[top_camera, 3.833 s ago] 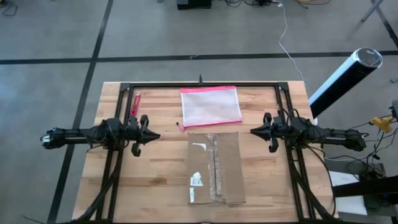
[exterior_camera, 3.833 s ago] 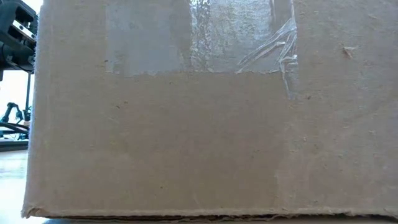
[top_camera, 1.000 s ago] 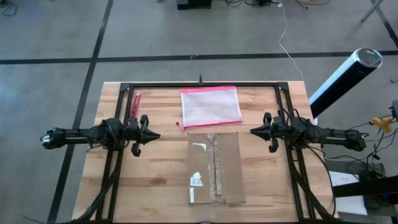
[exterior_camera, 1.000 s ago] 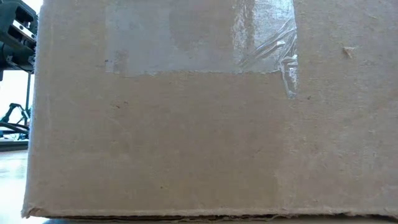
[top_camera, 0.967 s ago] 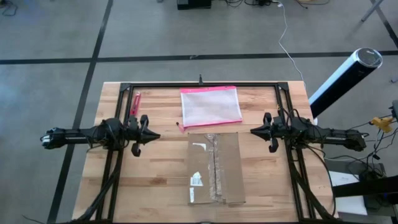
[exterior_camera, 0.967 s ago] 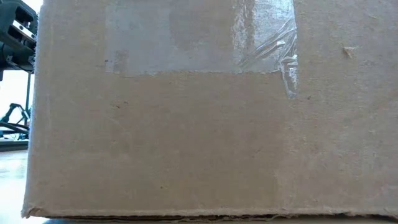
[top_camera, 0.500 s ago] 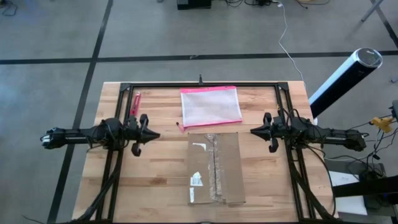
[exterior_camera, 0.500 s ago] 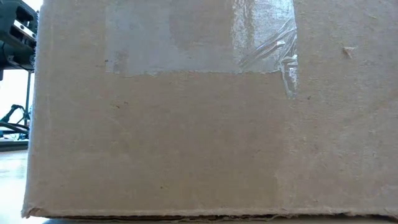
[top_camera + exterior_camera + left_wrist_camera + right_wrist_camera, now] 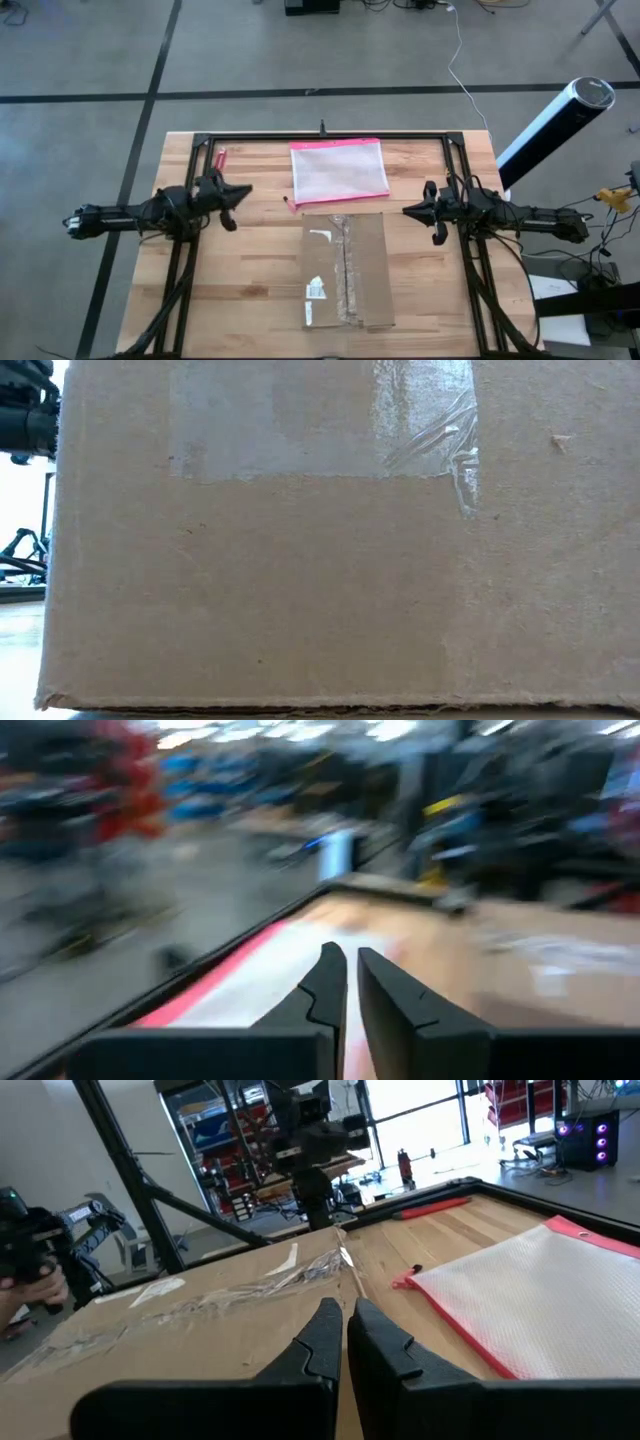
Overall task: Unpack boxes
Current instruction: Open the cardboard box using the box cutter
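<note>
High view, left side: the left gripper (image 9: 240, 190) hangs over the wood table (image 9: 250, 290), near the left edge and well apart from the box.
Left fingers: the left wrist view shows them (image 9: 325, 982) almost pressed together, with only a thin gap and nothing between them.
Red box cutter: it (image 9: 217, 163) lies near the far left corner of the table, close to the black frame.
Pouch: a see-through pouch with pink edges (image 9: 338, 170) lies flat at the far middle of the table.
Box: the brown box (image 9: 345, 270) sits in the middle of the table, just in front of the pouch. Shiny tape runs along its top, and small white labels sit on its left part.
Low view: the box's brown side (image 9: 340, 560) fills almost everything.
Right side: the right gripper (image 9: 408, 211) waits beside the box's far right corner, not touching it.
Right fingers: they (image 9: 325, 1338) are pressed close together and hold nothing.
</note>
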Controlling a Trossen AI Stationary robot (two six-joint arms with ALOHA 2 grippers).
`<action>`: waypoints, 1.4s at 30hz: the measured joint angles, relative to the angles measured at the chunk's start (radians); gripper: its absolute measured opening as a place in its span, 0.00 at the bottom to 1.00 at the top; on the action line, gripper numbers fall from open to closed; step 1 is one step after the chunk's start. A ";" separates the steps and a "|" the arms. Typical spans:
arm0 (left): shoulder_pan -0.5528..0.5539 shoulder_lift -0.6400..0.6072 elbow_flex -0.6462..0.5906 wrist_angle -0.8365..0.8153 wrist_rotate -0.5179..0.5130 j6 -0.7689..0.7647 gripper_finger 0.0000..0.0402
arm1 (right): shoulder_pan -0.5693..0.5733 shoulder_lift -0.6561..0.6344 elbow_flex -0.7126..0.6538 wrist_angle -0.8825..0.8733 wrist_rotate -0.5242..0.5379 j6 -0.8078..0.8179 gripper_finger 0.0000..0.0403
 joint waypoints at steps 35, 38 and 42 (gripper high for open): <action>0.630 1.265 0.655 -0.726 -0.236 -0.456 0.69 | 0.000 0.000 0.000 0.002 0.001 -0.011 0.01; 0.662 1.345 0.669 -0.729 -0.219 -0.412 0.70 | 0.000 0.000 0.000 0.003 0.002 -0.003 0.01; 0.697 1.427 0.677 -0.729 -0.179 -0.395 0.74 | 0.000 0.000 0.000 0.008 0.002 0.001 0.01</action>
